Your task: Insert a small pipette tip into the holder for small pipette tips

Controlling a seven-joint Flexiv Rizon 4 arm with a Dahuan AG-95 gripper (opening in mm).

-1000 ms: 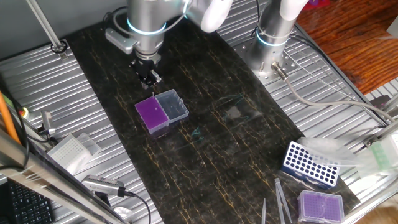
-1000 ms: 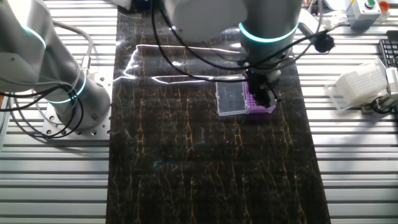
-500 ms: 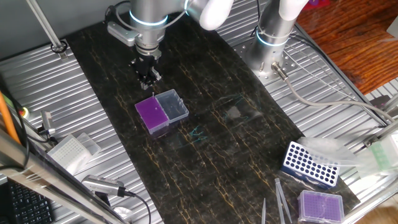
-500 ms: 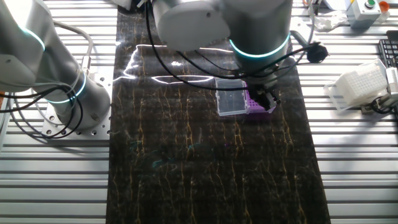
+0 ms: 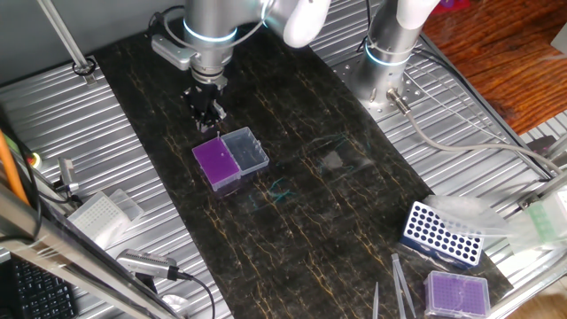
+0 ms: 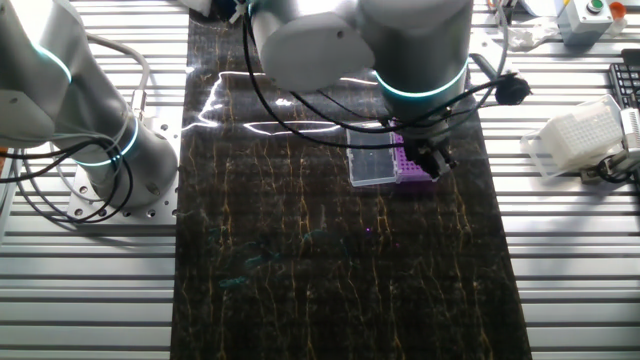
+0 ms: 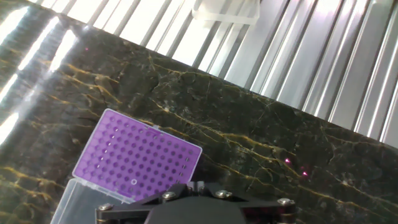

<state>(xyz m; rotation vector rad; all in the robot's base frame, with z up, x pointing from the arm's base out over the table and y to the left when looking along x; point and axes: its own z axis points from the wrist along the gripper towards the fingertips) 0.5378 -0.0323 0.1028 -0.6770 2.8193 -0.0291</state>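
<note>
The hand (image 5: 206,113) hung just above the far edge of the holder for small pipette tips (image 5: 218,163), at the side away from the near edge of the worktop (image 5: 301,221); in the other fixed view the hand (image 6: 432,160) sat over the purple end of the holder (image 6: 410,168) and hid part of it; whether the fingers were wide or narrow, or held a tip, I could not tell, since they were too small and dark in both fixed views and the hand view showed only the black base of the hand (image 7: 205,205) at the bottom edge.

The holder stood flat on the dark marbled mat, its vivid purple grid (image 7: 134,155) facing up and its clear lid (image 5: 245,151) folded open beside the grid and lying level with it; in the hand view one hole of the grid near the lid side showed a pale ring; the rest looked alike.

Well apart from the holder, near the corner of the worktop, stood a blue rack (image 5: 440,234) with large round holes, and just beside it a paler purple box (image 5: 457,293); a white tip box (image 6: 577,140) lay on the ribbed metal past the mat's edge.
</note>
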